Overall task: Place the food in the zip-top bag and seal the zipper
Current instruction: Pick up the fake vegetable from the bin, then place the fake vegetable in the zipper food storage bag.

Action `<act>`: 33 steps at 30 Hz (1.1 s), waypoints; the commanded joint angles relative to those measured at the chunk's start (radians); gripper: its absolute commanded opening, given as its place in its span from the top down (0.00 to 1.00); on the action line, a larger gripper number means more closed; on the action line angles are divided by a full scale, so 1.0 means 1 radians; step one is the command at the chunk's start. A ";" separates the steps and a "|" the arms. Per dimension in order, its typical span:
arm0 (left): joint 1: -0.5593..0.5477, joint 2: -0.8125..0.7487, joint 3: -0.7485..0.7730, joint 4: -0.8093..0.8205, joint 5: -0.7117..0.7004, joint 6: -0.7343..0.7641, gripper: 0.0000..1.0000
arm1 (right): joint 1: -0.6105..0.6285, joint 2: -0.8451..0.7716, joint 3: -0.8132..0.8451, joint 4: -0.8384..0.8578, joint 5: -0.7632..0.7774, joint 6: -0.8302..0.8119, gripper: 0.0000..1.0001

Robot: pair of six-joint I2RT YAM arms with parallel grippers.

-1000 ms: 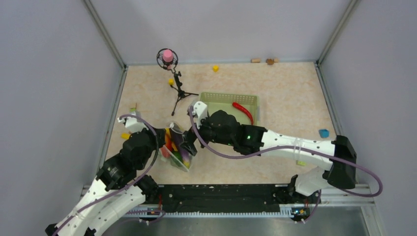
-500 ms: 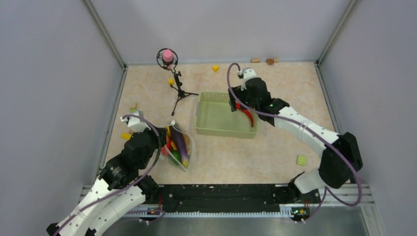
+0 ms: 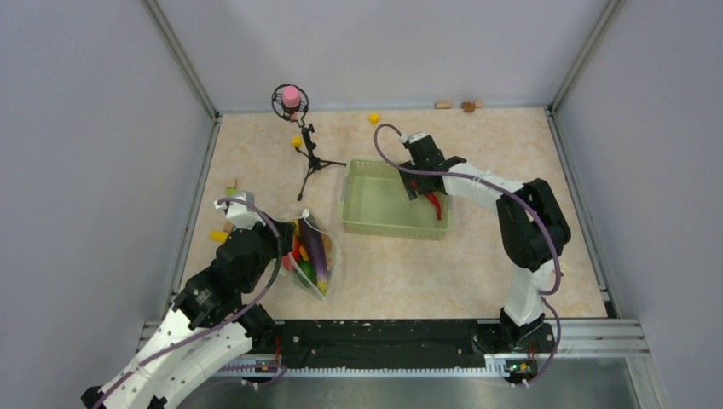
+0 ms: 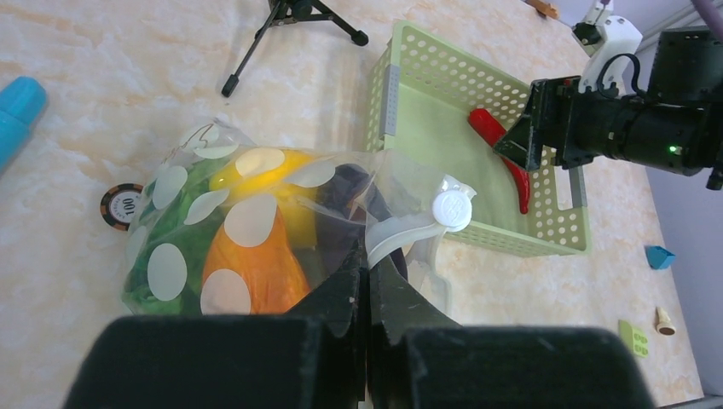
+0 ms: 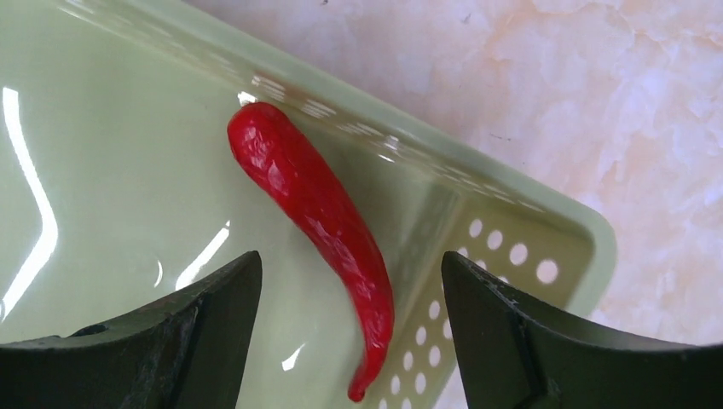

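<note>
L jaws pinched tight on zip-top bag [image 4: 256,213], R jaws spread wide, empty, over red chili [image 5: 315,213] in basket [image 3: 392,233], chip [image 4: 122,205] reads "100" on desk [image 3: 511,239], R arm folded in more vs 0.5 s ago

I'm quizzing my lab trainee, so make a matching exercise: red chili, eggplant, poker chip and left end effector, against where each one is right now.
Things:
1 red chili
2 eggplant
3 poker chip
4 left end effector

Places:
A inside the zip-top bag
B on the table, beside the bag
C shut on the bag's mouth edge
D in the green mesh basket

Pairs: 1-D, 2-A, 3-B, 4-C
</note>
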 commanded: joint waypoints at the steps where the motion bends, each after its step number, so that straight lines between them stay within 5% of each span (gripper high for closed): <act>1: 0.001 0.003 -0.004 0.073 0.022 0.008 1.00 | -0.029 0.060 0.063 0.022 -0.007 -0.036 0.27; 7: 0.001 0.004 -0.006 0.073 0.029 0.007 1.00 | -0.033 0.108 0.082 0.008 -0.145 -0.008 0.45; 11: 0.001 -0.003 -0.009 0.073 0.031 0.006 1.00 | -0.033 0.081 0.072 0.011 -0.247 0.007 0.76; 15: 0.001 -0.011 -0.010 0.071 0.035 0.005 1.00 | -0.033 -0.016 0.030 0.048 -0.307 0.032 0.92; 22: 0.001 -0.023 -0.009 0.063 0.026 -0.001 1.00 | 0.022 -0.293 -0.169 0.283 -0.394 0.128 1.00; 28: 0.001 -0.020 -0.001 0.045 0.015 -0.020 1.00 | 0.368 -0.487 -0.259 0.457 -0.184 0.084 1.00; 33: 0.001 -0.005 0.003 0.042 0.020 -0.025 1.00 | 0.448 -0.486 -0.225 0.425 -0.548 0.233 0.98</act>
